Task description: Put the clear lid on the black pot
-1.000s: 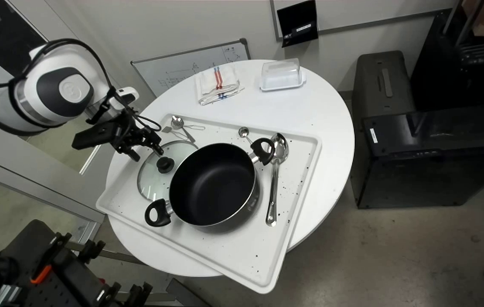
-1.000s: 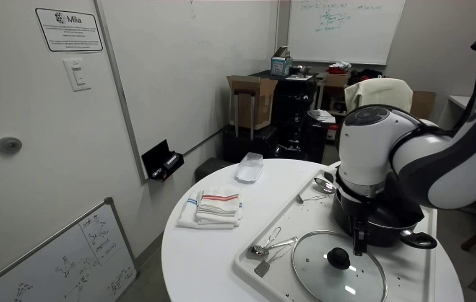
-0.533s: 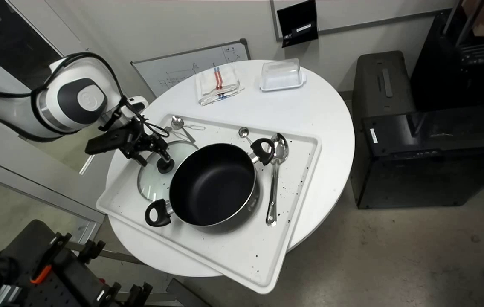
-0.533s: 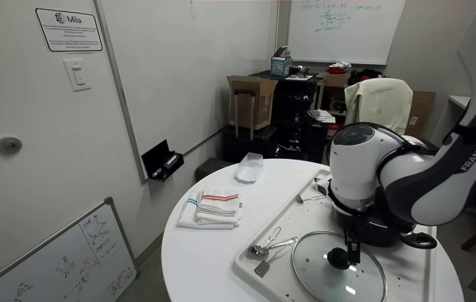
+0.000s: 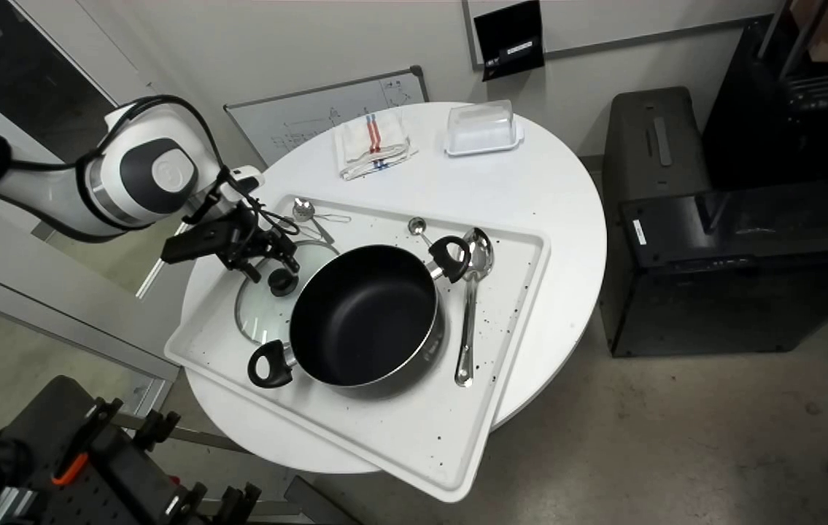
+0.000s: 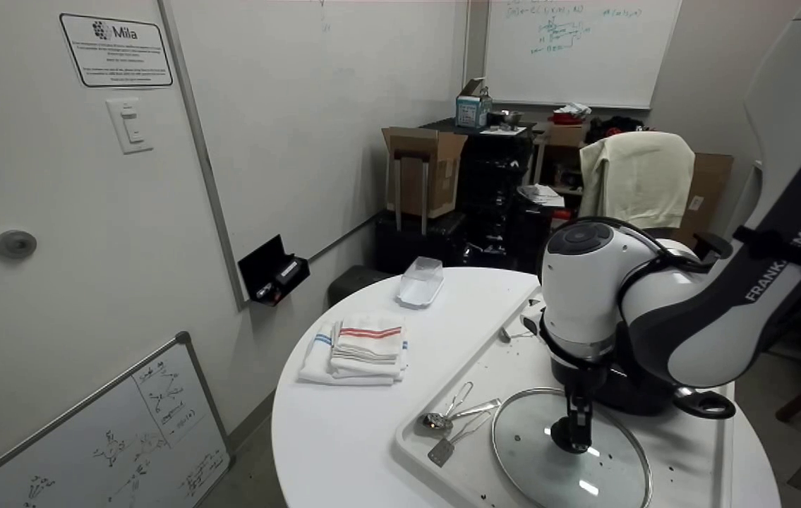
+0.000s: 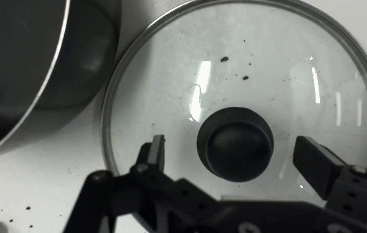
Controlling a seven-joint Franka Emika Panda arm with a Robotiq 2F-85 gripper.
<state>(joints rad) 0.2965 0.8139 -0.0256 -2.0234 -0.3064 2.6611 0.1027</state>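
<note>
The clear lid (image 5: 259, 315) lies flat on the tray beside the pot, knob up. It also shows in an exterior view (image 6: 534, 466) and in the wrist view (image 7: 167, 84). Its black knob (image 7: 238, 149) stands at its centre. The black pot (image 5: 366, 321) stands uncovered next to the lid; its near wall shows in the wrist view (image 7: 83, 64), and the arm partly hides it in an exterior view (image 6: 636, 389). My gripper (image 7: 230, 141) is open over the lid. In the wrist view the knob appears between the fingers, with a gap on each side. The gripper also shows in both exterior views (image 5: 273, 272) (image 6: 579, 439).
A white tray (image 5: 414, 467) on a round table (image 5: 559, 219) carries the pot and lid. A large silver spoon (image 5: 467, 321) lies beyond the pot. Small utensils (image 5: 304, 211) lie at the lid's far edge. Folded towels (image 5: 373, 142) and a butter dish (image 5: 483, 131) stand behind the tray.
My gripper has moved rightward and slightly down in an exterior view, and leftward and down onto the knob's place in an exterior view. It stays open. Lid and pot have not moved.
</note>
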